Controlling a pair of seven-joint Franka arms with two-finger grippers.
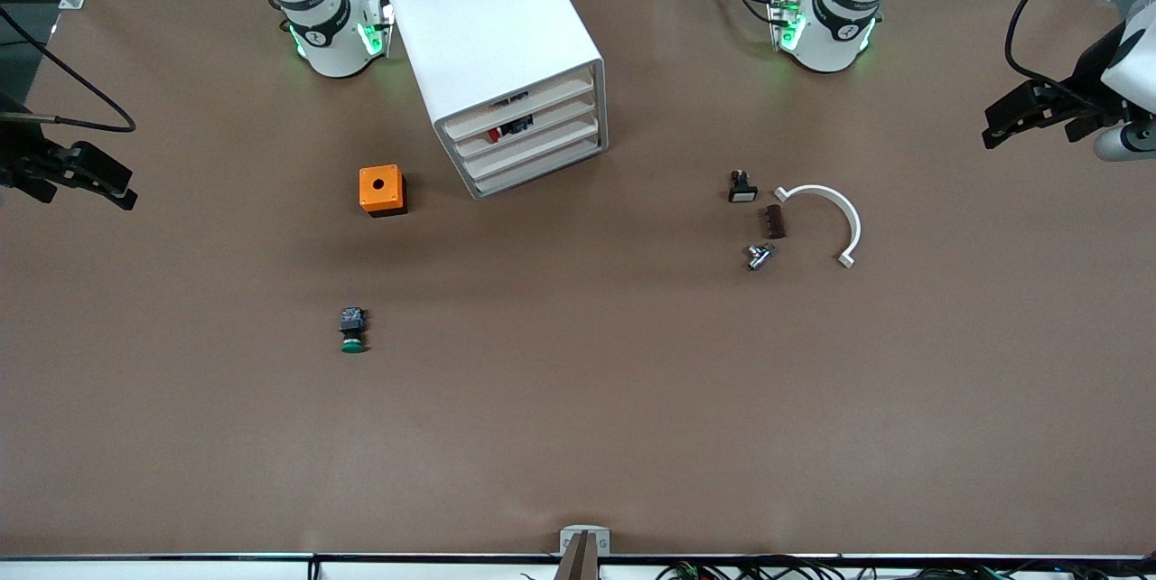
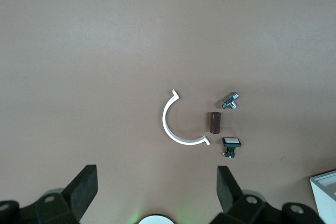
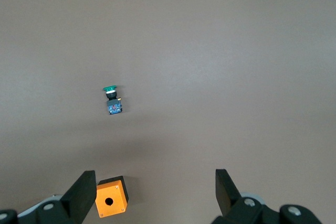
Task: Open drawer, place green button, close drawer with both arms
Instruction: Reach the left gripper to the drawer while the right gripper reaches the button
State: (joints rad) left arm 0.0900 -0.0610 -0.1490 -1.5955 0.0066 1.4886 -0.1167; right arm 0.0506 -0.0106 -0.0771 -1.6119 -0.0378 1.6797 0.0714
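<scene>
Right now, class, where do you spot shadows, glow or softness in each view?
Front view: soft shadow beside the orange cube and cabinet, green glow at both arm bases. Left wrist view: even light, a faint green glow at the bottom edge. Right wrist view: even light, green button sharp.

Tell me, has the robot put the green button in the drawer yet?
Not yet. Nothing looks done: all the cabinet's drawers look shut, and the button lies on the table. The left gripper and right gripper are open, holding nothing. Opening, placing and closing all remain.
</scene>
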